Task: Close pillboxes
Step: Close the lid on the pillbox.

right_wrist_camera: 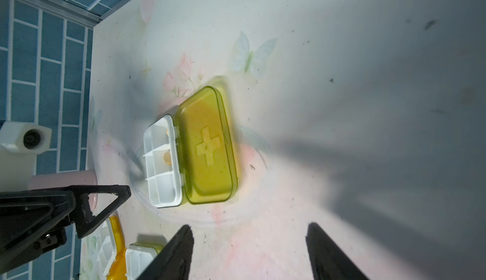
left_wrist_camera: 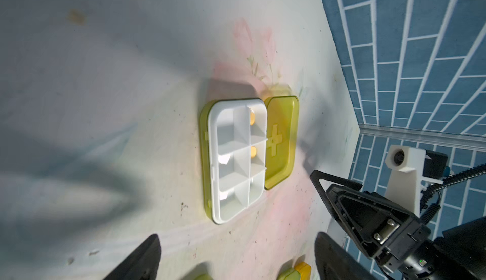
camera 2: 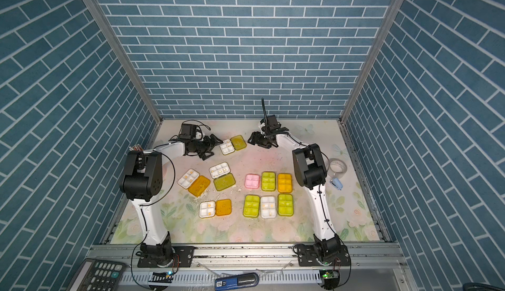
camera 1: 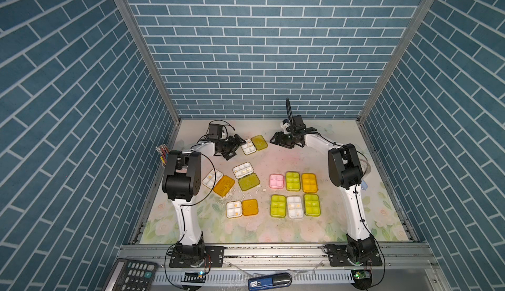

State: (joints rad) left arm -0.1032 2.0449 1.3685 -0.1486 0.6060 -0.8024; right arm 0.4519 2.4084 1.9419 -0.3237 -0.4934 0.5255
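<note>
An open pillbox lies at the back of the table, white tray point(camera 1: 248, 146) point(left_wrist_camera: 236, 160) beside its flat yellow-green lid point(camera 1: 259, 142) point(right_wrist_camera: 207, 144). My left gripper point(camera 1: 236, 147) point(left_wrist_camera: 238, 259) sits just left of the tray, open and empty. On the lid's right, a short gap away, my right gripper point(camera 1: 274, 140) point(right_wrist_camera: 249, 247) is also open and empty. Three more open pillboxes lie mid-left: one with a green lid point(camera 1: 248, 181), two with orange lids point(camera 1: 224, 185) point(camera 1: 250, 207). Several closed pillboxes point(camera 1: 293, 181) stand in two rows at the right.
A cup of pencils point(camera 1: 163, 153) stands at the left edge. A tape roll point(camera 2: 337, 166) and a small blue thing point(camera 2: 336, 184) lie behind the right arm. A black calculator point(camera 1: 131, 274) rests on the front rail. Crumbs dot the mat near the open boxes.
</note>
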